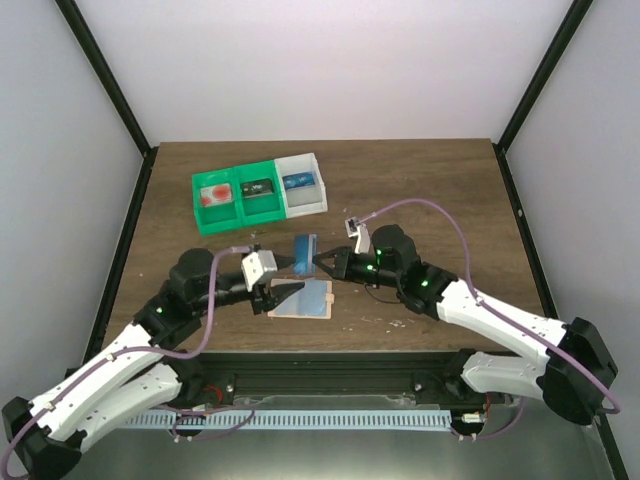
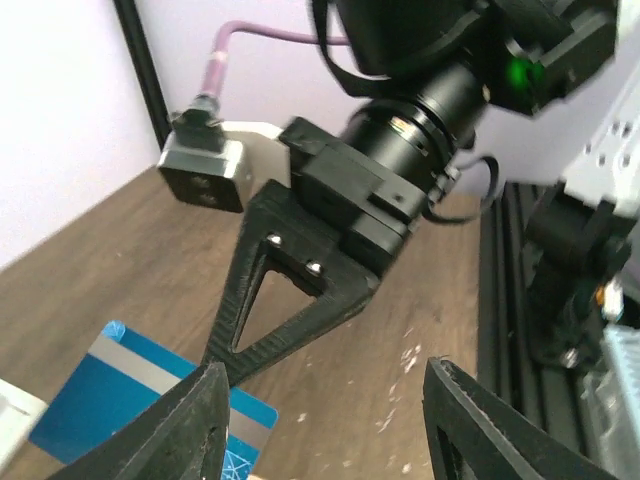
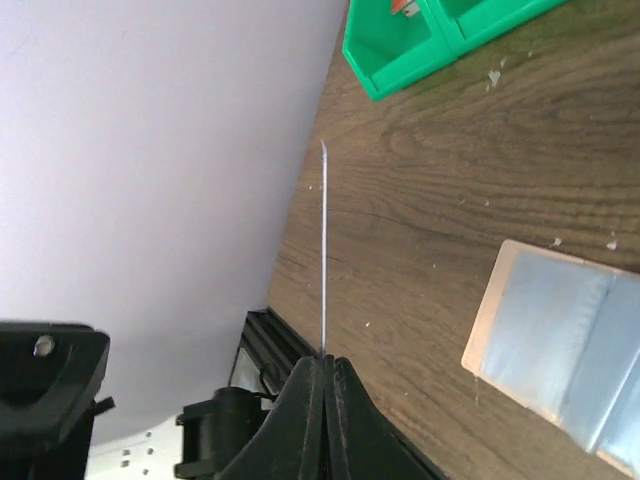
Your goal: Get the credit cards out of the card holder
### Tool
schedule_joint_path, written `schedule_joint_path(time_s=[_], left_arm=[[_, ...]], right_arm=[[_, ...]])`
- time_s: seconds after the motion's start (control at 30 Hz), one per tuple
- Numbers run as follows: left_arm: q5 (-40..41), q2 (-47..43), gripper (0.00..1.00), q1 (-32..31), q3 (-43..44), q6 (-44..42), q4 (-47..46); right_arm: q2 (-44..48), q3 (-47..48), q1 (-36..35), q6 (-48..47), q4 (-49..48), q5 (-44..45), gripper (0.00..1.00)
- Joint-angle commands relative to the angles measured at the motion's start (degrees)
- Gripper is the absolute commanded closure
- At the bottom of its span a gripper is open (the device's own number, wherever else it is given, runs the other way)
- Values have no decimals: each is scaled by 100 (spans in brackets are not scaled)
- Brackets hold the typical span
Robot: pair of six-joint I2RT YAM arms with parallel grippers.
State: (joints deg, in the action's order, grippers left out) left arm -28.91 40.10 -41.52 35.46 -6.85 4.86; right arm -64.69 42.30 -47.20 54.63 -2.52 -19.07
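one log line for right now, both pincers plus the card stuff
right pincer shut on thin blue plastic card, held aloft | left pincer open, empty | flat tan leather-like card holder lying on brown wooden table

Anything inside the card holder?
The card holder lies open; no card shows on its grey-blue panels. Pocket insides are hidden, and the left tool covers its left edge in the top view.

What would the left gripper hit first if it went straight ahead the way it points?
The right gripper, shut on the blue card: its black fingers sit straight ahead, between the open fingers of the left gripper. Depth is unclear, but it looks close.
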Motion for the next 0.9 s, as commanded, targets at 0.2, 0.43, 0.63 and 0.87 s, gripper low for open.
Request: schedule_joint_path(time_s=[0.2,0.43,0.63,0.87], left_arm=[[1044,-174,40,-586,-69,-2958,504],[1216,-85,40,-600,-247,-3906,423],[1191,-189,38,-605,-394,-4388,460],[1848,-46,41,-620,-470,-4703,293]], right_arm=[[-97,277,115,1317,-298,-409,100],[-65,60,110,1700,-628,-546,100],[-78,-36,114,1809,-767,-650,99],[-140,-186,115,2056,-1069,-914,100]])
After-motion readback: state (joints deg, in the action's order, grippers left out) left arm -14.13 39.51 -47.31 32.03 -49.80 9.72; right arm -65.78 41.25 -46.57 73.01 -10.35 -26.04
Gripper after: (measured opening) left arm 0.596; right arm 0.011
